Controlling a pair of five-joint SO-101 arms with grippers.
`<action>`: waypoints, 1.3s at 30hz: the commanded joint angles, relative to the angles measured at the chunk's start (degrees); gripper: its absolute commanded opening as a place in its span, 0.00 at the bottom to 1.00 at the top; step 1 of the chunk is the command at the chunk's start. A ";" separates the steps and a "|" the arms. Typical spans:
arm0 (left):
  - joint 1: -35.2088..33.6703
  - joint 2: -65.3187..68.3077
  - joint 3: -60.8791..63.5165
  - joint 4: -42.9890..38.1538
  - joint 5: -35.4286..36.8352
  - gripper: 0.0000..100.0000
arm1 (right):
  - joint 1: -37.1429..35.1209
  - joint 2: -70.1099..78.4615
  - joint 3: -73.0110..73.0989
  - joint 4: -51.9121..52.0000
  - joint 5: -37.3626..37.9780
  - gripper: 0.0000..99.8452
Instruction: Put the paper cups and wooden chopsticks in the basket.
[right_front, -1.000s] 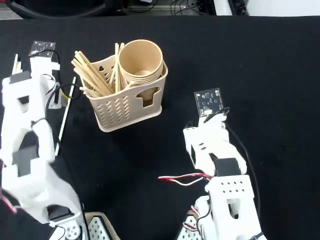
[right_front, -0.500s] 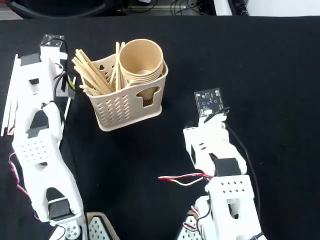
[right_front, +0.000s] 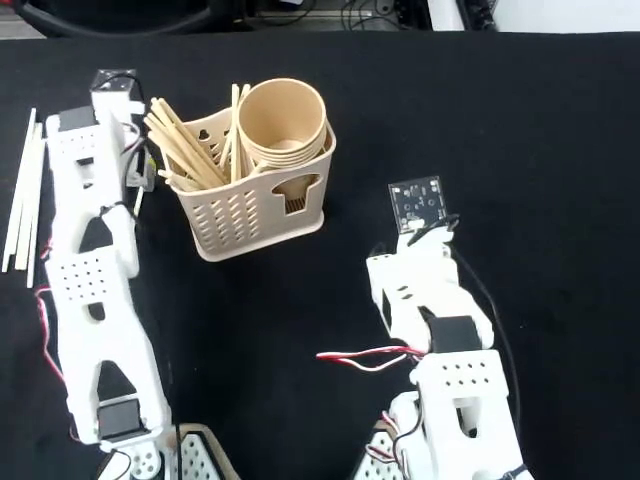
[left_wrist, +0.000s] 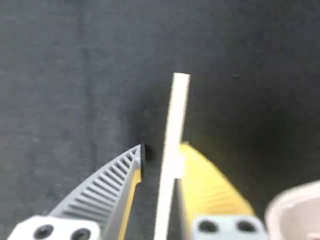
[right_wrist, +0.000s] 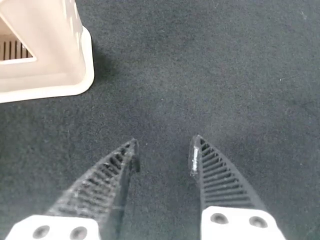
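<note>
The beige slotted basket holds a stack of paper cups and a bundle of wooden chopsticks. Several more chopsticks lie loose on the black cloth at the far left. My left gripper sits just left of the basket, open, with one chopstick between its fingers. The stick rests against the yellow finger, a small gap off the grey one. My right gripper is open and empty over bare cloth, right of the basket's corner.
The right arm stands in the middle foreground, its camera board facing up. The left arm stretches along the left side, between the loose chopsticks and the basket. Cables run along the table's far edge.
The left arm has swung right toward the basket, uncovering the loose chopsticks at the far left. The right arm has kept still.
</note>
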 joint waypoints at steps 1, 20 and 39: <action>-1.10 1.14 -8.75 8.88 0.70 0.04 | -0.70 -0.92 -0.13 -0.88 0.00 0.17; -5.49 -17.67 -20.35 16.00 23.12 0.03 | -0.79 -0.92 -0.22 -0.97 0.00 0.17; 7.60 -70.15 -2.24 8.53 29.19 0.03 | -0.88 -0.92 -0.13 -0.97 0.00 0.06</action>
